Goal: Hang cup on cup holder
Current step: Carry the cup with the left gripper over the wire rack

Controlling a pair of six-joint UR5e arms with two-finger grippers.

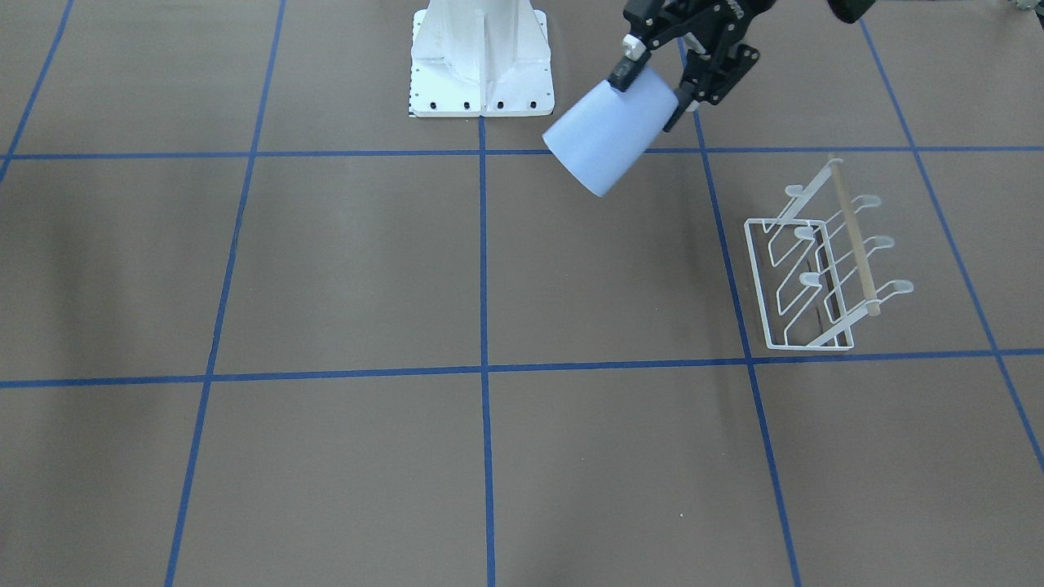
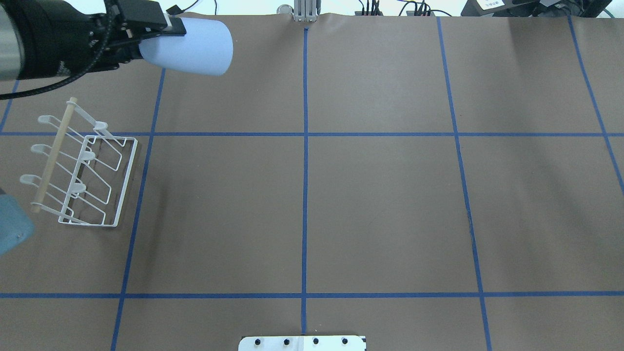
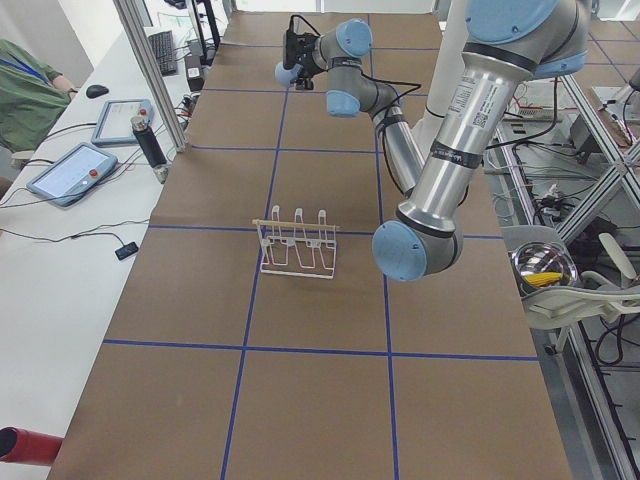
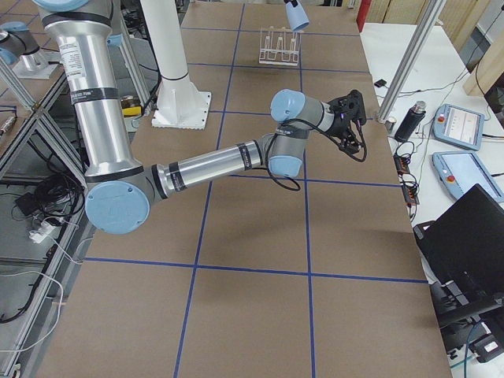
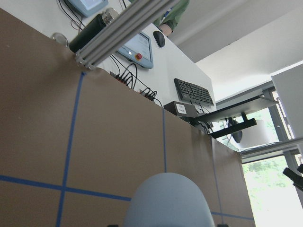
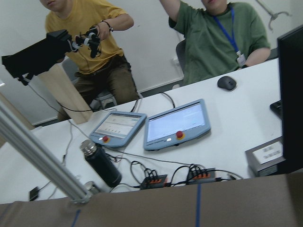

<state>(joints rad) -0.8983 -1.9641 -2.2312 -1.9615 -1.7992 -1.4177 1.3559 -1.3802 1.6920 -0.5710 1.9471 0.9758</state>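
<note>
Left gripper [image 1: 648,96] clamps the plain light blue plastic tumbler [image 1: 603,143], its base hidden.
Right gripper [image 4: 354,112]: open, empty. Tumbler smooth, tapered, tilted.

Raised cup [image 1: 608,143], apart from cup holder [image 1: 853,238]

No writing can be read for certain. Lettering on the silver tube of the left arm [image 3: 468,105] and of the right arm [image 4: 88,87], and white marks on the left pincer [image 1: 648,102], perhaps a maker's name, are too small to make out. White labels on the small dark box [image 5: 182,109] and the grey box [image 6: 267,156] are blurred.
</note>
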